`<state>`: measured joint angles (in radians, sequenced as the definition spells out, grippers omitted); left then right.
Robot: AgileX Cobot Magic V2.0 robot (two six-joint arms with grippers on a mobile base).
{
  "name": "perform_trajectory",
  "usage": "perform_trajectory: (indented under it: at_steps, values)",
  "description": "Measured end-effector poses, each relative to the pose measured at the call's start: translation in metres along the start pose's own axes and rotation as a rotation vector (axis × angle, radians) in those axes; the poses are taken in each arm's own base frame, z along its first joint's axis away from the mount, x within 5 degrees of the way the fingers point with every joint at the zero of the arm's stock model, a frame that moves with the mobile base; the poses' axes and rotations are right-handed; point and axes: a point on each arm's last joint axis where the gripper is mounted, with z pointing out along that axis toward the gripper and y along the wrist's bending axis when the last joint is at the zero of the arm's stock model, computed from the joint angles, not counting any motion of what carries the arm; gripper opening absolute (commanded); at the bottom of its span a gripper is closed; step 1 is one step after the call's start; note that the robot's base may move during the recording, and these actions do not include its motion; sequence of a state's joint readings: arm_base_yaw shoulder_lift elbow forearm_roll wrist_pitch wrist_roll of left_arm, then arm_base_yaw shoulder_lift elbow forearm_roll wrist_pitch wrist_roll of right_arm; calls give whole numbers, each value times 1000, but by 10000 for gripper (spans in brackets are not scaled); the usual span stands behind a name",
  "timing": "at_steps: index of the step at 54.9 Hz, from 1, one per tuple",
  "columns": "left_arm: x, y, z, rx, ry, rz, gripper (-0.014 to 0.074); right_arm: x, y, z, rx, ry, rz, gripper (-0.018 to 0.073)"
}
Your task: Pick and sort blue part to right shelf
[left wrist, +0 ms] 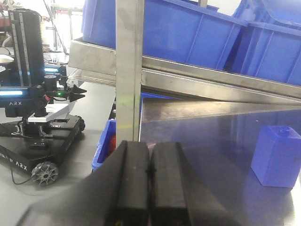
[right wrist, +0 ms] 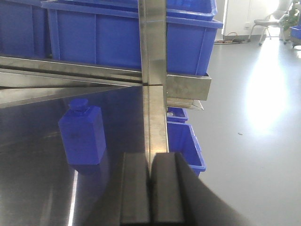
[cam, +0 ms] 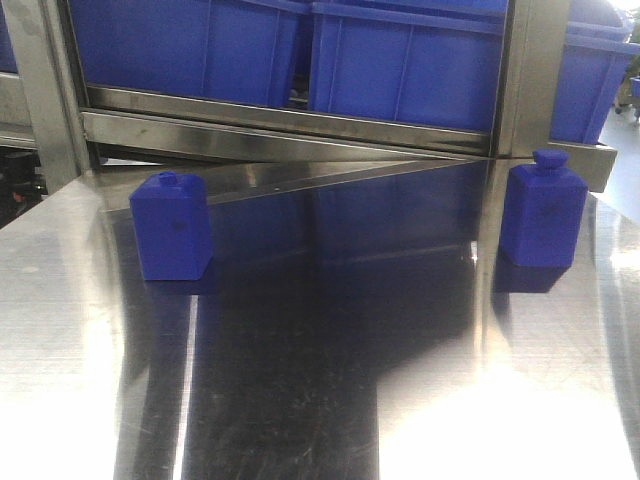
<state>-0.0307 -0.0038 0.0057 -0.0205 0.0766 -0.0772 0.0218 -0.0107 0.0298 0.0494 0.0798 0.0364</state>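
Note:
Two blue parts stand upright on the shiny steel table (cam: 320,400). One blue part (cam: 172,225) is at the left, the other blue part (cam: 543,210) at the right by a steel post. Behind them runs the shelf's front rail (cam: 300,125), carrying large blue bins (cam: 400,60). My left gripper (left wrist: 149,153) is shut and empty, low over the table, with the left part (left wrist: 277,155) ahead to its right. My right gripper (right wrist: 150,160) is shut and empty too, with the right part (right wrist: 83,134) ahead to its left. Neither gripper shows in the front view.
Steel uprights (left wrist: 128,70) (right wrist: 153,56) stand straight ahead of each gripper. Smaller blue bins (left wrist: 106,141) (right wrist: 186,141) sit on the floor below the table edges. Another robot base (left wrist: 42,108) stands on the floor at the left. The right side is open grey floor (right wrist: 254,141).

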Motion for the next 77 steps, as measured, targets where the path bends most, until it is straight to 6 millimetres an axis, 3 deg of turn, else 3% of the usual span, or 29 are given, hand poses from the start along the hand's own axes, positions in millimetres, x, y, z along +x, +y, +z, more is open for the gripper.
perform_trajectory:
  at_steps: [29, 44, 54, 66, 77]
  values:
    - [-2, 0, 0, 2, -19, -12, 124, 0, 0, 0, 0, 0, 0, 36]
    - [-19, -1, -2, 14, -167, -32, 126, 0, 0, 0, 0, 0, 0, 36]
    - [-63, -7, -11, 23, -139, -34, 128, 0, 0, 0, 0, 0, 0, 36]
    - [-111, -13, -3, 14, 66, -31, 143, 0, 0, 0, 0, 0, 0, 36]
    - [-130, -16, 25, 8, 279, 5, 321, 0, 0, 0, 0, -2, 0, 36]
